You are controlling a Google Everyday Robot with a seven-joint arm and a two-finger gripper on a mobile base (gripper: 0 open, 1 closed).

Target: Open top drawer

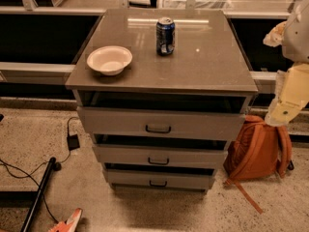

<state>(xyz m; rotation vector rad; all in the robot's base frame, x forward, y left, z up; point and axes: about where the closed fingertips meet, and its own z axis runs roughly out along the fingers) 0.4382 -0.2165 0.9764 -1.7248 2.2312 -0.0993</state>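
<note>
The top drawer (193,123) is the widest of three grey drawers in a cabinet under a brown top. Its small dark bar handle (158,129) sits at the centre of the flat front. A dark gap shows between the drawer front and the cabinet top. My gripper (274,34) is at the far right edge of the view, to the right of the cabinet and above the level of the drawer, well apart from the handle. Its cream finger hangs beside the cabinet's right side.
A white bowl (109,59) and a blue soda can (165,36) stand on the cabinet top (212,66). Two narrower drawers (159,156) sit below. An orange backpack (258,151) lies on the floor at right. Cables, a black adapter (73,142) and a dark pole (38,192) lie at left.
</note>
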